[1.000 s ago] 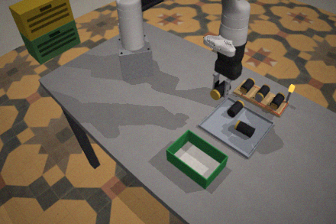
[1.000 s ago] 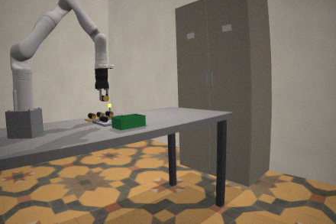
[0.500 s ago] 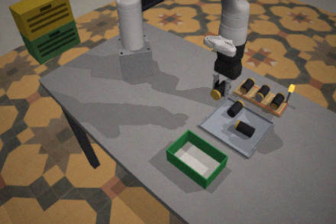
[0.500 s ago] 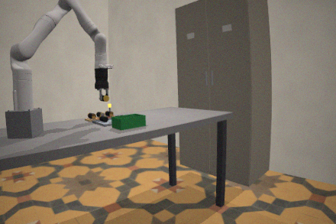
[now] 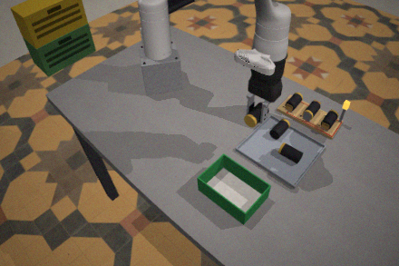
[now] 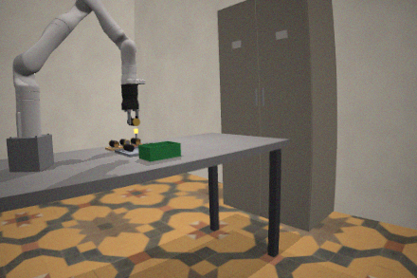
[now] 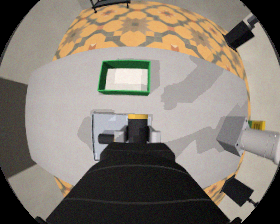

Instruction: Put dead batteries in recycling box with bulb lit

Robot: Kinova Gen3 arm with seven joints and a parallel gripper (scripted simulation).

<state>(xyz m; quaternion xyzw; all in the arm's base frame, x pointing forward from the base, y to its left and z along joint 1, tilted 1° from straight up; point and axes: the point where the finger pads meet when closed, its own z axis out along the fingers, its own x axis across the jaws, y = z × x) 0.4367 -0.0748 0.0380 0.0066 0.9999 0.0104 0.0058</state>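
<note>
My gripper (image 5: pixel 257 114) (image 6: pixel 135 120) is shut on a black battery with a yellow end (image 5: pixel 250 120) (image 6: pixel 136 120) (image 7: pixel 136 127). It holds the battery level in the air, above the grey tray (image 5: pixel 265 157) (image 7: pixel 104 121), near its left edge. Two batteries (image 5: pixel 279 128) (image 5: pixel 290 152) lie on the tray. Three batteries (image 5: pixel 294 101) (image 5: pixel 311 110) (image 5: pixel 329 119) sit in the wooden holder (image 5: pixel 335 132), and its bulb (image 5: pixel 346 104) (image 6: pixel 135 131) is lit. The green recycling box (image 5: pixel 219 201) (image 6: pixel 159 151) (image 7: pixel 100 78) stands upright on the table in front of the tray, with no battery in it.
The arm's grey base (image 5: pixel 159 73) (image 6: pixel 29 153) stands at the back of the table. Yellow and green crates (image 5: pixel 52 30) are stacked on the floor to the left. A tall cabinet (image 6: pixel 280 102) stands beyond the table's end.
</note>
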